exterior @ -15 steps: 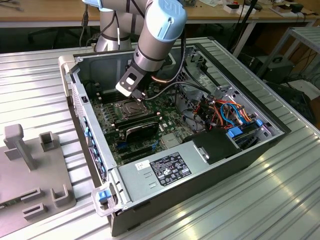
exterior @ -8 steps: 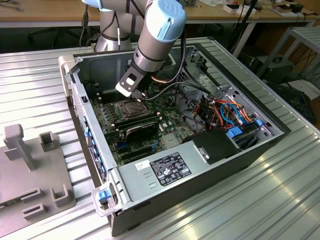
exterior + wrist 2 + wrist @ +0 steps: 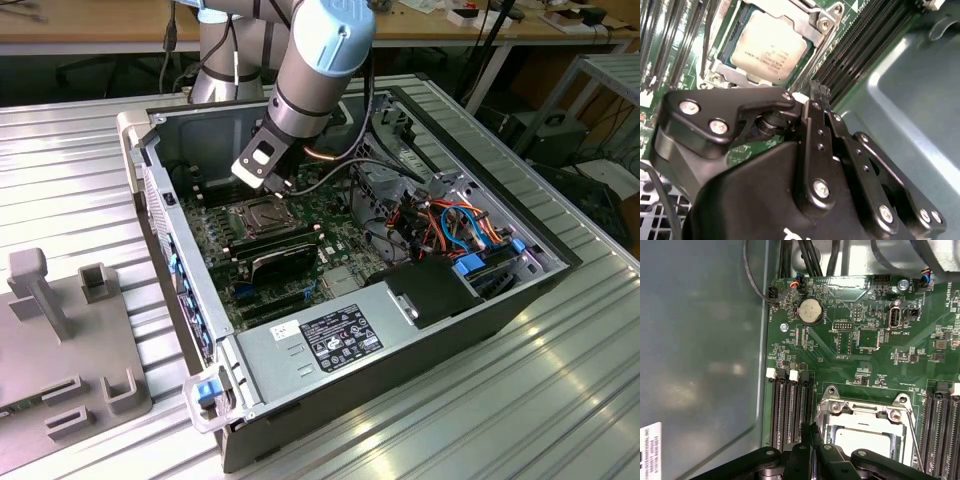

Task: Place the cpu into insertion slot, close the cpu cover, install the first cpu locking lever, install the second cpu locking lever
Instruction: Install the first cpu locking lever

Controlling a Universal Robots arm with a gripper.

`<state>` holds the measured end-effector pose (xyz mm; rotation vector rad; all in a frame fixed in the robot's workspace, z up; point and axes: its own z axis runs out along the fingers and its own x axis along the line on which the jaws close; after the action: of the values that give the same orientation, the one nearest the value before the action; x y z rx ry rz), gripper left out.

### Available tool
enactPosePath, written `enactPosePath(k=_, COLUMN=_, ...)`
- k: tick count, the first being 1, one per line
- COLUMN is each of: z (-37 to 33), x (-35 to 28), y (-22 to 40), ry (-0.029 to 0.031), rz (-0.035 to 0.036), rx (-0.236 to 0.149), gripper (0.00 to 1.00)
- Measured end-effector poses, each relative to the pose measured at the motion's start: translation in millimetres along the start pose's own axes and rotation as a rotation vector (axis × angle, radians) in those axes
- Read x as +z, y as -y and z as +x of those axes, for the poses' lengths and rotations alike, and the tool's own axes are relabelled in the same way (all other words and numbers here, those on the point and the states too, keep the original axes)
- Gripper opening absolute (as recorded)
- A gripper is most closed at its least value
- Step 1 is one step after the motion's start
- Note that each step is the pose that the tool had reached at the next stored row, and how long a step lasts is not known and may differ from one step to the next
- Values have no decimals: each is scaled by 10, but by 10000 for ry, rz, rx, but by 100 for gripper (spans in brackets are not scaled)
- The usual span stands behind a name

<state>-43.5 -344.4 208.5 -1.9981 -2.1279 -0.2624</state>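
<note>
**CPU seated, cover down, gripper above socket**

Exterior view: The arm [image 3: 310,70] is seen reaching into an open computer case [image 3: 400,330] from the top of the frame. The gripper [image 3: 285,185] is held just above the slot [image 3: 262,217], which lies left of centre on the green board [image 3: 335,255]. The fingers' state cannot be told here.

Second wrist view: The cpu [image 3: 769,47] is seen at the upper centre, lying flat in the slot [image 3: 735,32], its dull tan face showing through the window of the cover [image 3: 802,27]. The cover appears lowered over the chip's edges. The gripper [image 3: 816,95] is seen below the chip; its fingers [image 3: 812,112] are pressed together with nothing pinched between them, the tips close over the socket's edge, beside the memory slots [image 3: 860,50].

First wrist view: The cover [image 3: 862,412] is seen at the lower centre right, the cpu [image 3: 860,442] pale within its window. A thin lever [image 3: 912,437] runs along the cover's right side; whether it is latched cannot be told. The gripper [image 3: 812,440] is seen at the bottom edge, fingers closed. A coin cell [image 3: 810,311] sits in the upper middle.

Handling: The cpu is judged light, rigid and fragile beneath, best gripped by its opposite edges. The cover is judged thin, stiff sheet metal, to be pushed on its free edge. The lever is judged springy wire, to be taken at its bent end.
</note>
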Motion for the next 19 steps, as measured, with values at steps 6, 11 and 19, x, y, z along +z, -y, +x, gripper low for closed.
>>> enactPosePath(k=6, z=0, x=-23, y=1, ry=706, rz=43, rx=32, gripper=11)
enactPosePath(k=11, z=15, x=-70, y=2, ry=881, rz=56, rx=38, gripper=11)
enactPosePath(k=19, z=27, x=-108, y=2, ry=882, rz=56, rx=40, gripper=11)
